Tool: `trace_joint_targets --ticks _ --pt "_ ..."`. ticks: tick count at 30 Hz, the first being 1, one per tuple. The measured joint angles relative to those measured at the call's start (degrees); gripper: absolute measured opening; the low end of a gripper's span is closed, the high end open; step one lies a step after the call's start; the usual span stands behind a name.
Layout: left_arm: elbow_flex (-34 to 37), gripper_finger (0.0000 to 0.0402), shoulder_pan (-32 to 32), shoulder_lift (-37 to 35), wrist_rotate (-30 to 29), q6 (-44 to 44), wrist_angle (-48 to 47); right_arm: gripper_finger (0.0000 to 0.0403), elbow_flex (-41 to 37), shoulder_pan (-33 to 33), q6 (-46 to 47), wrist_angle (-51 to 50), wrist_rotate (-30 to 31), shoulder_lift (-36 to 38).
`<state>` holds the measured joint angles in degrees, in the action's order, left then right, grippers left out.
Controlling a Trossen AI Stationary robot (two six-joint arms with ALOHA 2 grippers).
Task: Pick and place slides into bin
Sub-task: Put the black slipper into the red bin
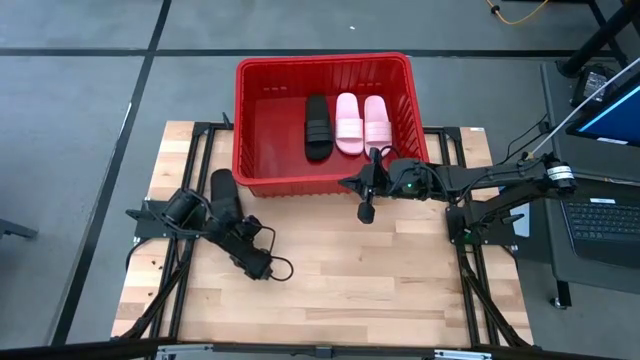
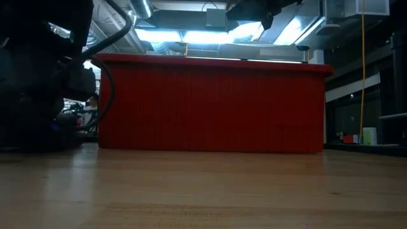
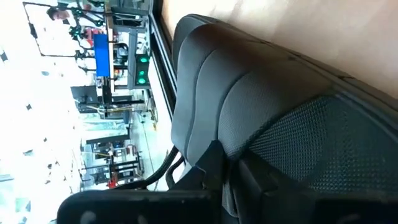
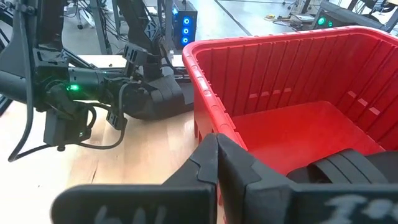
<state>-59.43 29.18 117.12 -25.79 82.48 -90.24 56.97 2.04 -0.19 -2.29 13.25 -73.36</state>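
Bin [image 1: 262,118] — one black slide [image 1: 318,127], two pink slides [image 1: 362,123] inside.

Robotics laboratory or workshop. Indicators: bare grey concrete floor [image 1: 70,120], open laptop computer [image 1: 604,215] at right, exposed ceiling strip lights [image 2: 191,35].

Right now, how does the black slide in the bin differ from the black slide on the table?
The black slide in the bin lies free beside two pink slides. The black slide on the table lies outside the red bin, at the left gripper. Both are black, with one wide strap.
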Motion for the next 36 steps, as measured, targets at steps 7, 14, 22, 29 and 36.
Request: trace_joint_targets --ticks 7,14,22,29,36 --pt "-4.15 0.0006 2.37 -0.11 3.28 -2.66 0.02 0.0007 0.0 0.0 -0.15 -0.01 -0.01 0.0" --pt "-11.65 0.0005 7.11 -0.17 8.28 -5.71 0.0 0.0007 0.0 0.01 -2.05 -0.04 0.0 0.0" --pt "-25.04 0.0005 11.13 -0.2 10.36 -7.62 0.2 0.0007 0.0 0.01 -4.91 -0.06 -0.01 0.0" --pt "-37.09 0.0004 11.69 -0.23 3.88 -11.31 0.47 0.0007 0.0 0.0 -6.43 -0.31 -0.01 0.59" --pt "-42.24 0.0004 11.44 -0.31 -3.73 -21.27 0.46 0.0007 0.02 0.0 -8.42 -0.47 0.0 7.01"
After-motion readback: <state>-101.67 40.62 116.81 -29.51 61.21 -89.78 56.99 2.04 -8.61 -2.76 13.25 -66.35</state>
